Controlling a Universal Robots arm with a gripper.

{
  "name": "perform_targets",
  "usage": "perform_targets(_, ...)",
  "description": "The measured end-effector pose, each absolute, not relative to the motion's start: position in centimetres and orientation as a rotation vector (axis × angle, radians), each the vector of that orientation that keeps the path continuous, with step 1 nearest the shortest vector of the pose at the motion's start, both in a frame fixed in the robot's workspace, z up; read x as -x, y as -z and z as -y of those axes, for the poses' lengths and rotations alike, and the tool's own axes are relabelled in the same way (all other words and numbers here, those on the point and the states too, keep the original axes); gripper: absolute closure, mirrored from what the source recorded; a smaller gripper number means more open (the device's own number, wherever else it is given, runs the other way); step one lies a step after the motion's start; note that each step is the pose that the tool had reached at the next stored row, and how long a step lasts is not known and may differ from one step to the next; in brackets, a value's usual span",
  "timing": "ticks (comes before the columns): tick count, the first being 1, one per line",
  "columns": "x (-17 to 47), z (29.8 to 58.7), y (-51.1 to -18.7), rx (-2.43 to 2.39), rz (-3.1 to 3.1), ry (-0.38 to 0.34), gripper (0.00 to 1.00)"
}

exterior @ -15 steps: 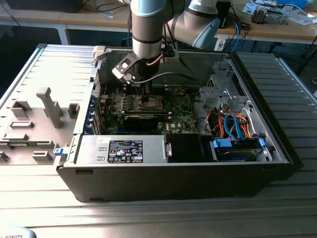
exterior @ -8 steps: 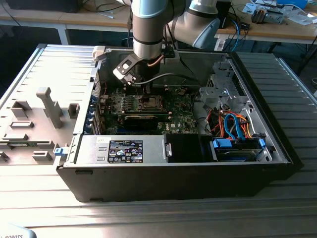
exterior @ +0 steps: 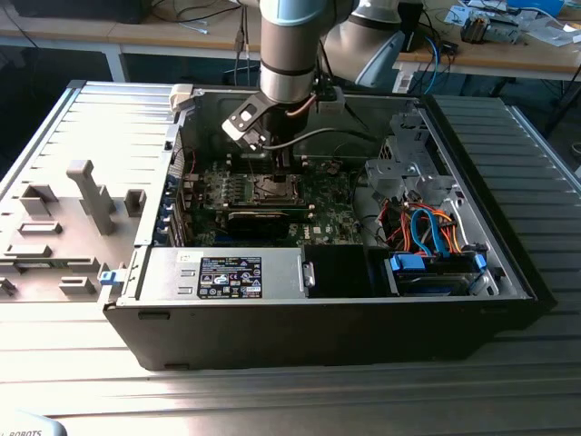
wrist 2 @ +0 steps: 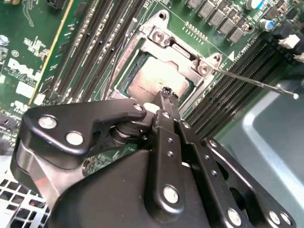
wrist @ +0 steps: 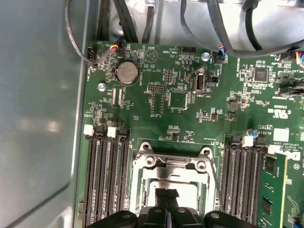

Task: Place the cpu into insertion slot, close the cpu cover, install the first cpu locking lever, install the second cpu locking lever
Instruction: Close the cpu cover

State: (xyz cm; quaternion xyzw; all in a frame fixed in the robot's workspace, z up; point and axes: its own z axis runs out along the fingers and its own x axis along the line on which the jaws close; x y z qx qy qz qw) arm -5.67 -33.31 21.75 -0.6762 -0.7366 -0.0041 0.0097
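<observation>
Down at the insertion slot (exterior: 271, 188), the pincer (wrist 2: 168, 95) has its tips pinched together on nothing — apparently to press, not grasp — over the cpu (wrist 2: 152, 78) seated inside.

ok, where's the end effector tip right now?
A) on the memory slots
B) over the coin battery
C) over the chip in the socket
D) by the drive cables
C: in the second wrist view the end effector tip sits over the silver chip, with memory slots off to the side.

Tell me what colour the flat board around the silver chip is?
The circuit board is green; it shows best in the first wrist view.
</observation>
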Motion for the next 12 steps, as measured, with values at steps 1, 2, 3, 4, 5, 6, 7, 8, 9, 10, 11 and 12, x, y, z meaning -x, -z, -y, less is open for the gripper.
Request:
perform_targets(1, 5.7, 33.3, -21.9, 2.111, 2.300, 0.013, 0.89)
perform_targets(2, 5.7, 33.3, -22.0, 2.111, 2.300, 0.013, 0.89)
perform_targets(3, 5.6, 33.3, -22.3, 2.111, 2.300, 0.013, 0.89)
perform_targets(4, 5.6, 33.3, -22.6, 2.111, 2.300, 0.013, 0.89)
perform_targets(5, 5.6, 33.3, -22.8, 2.111, 2.300, 0.013, 0.89)
perform_targets(6, 5.6, 33.3, -23.0, 2.111, 2.300, 0.013, 0.89)
perform_targets(7, 5.6, 33.3, -23.3, 2.111, 2.300, 0.013, 0.89)
perform_targets(8, 5.6, 33.3, -23.4, 2.111, 2.300, 0.013, 0.89)
perform_targets(9, 5.6, 33.3, -23.5, 2.111, 2.300, 0.013, 0.89)
perform_targets(10, 5.6, 33.3, -23.5, 2.111, 2.300, 0.013, 0.89)
perform_targets(11, 5.6, 33.3, -23.6, 2.111, 2.300, 0.013, 0.89)
perform_targets(12, 5.6, 33.3, -23.7, 2.111, 2.300, 0.013, 0.89)
